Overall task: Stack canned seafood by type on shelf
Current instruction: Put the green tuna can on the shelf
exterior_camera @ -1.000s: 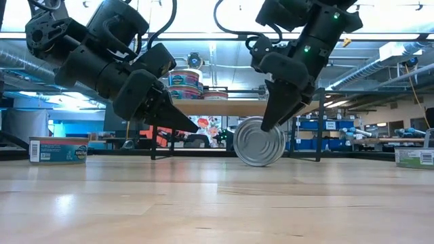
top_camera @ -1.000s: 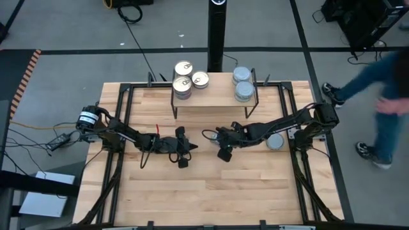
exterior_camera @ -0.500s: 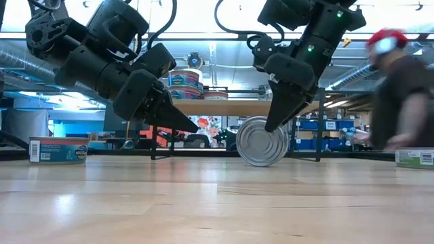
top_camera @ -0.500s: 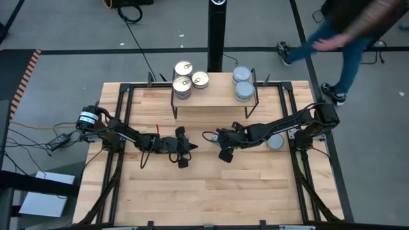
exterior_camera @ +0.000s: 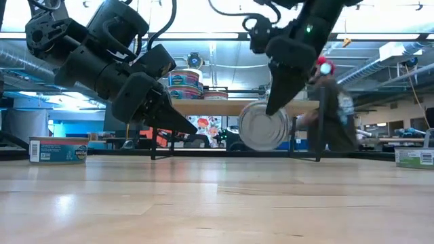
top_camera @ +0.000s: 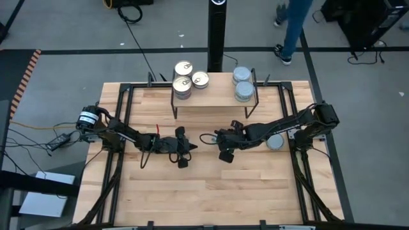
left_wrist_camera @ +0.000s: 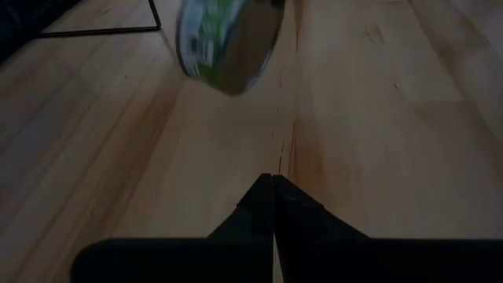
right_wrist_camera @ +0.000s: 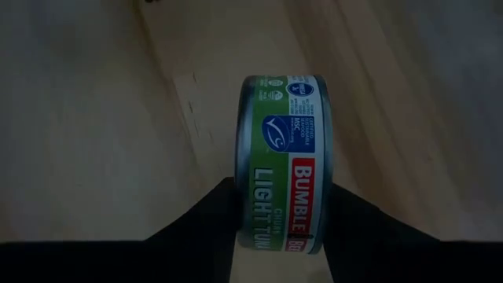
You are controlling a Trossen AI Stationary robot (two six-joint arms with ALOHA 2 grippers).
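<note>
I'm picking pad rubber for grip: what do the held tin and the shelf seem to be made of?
Held tin, in the right end effector: apparently bare metal, its flat face dull silver with ring ridges, under a glossy printed band. Shelf: pale wood plank, matte, on thin black legs, probably metal.

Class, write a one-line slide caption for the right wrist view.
Right gripper shut on a green-labelled tuna tin, held on edge above the wooden tabletop.

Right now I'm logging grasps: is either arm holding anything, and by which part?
The right gripper holds a green-labelled tin on edge, fingers pressing its two flat faces. The left gripper holds nothing, fingers shut.
</note>
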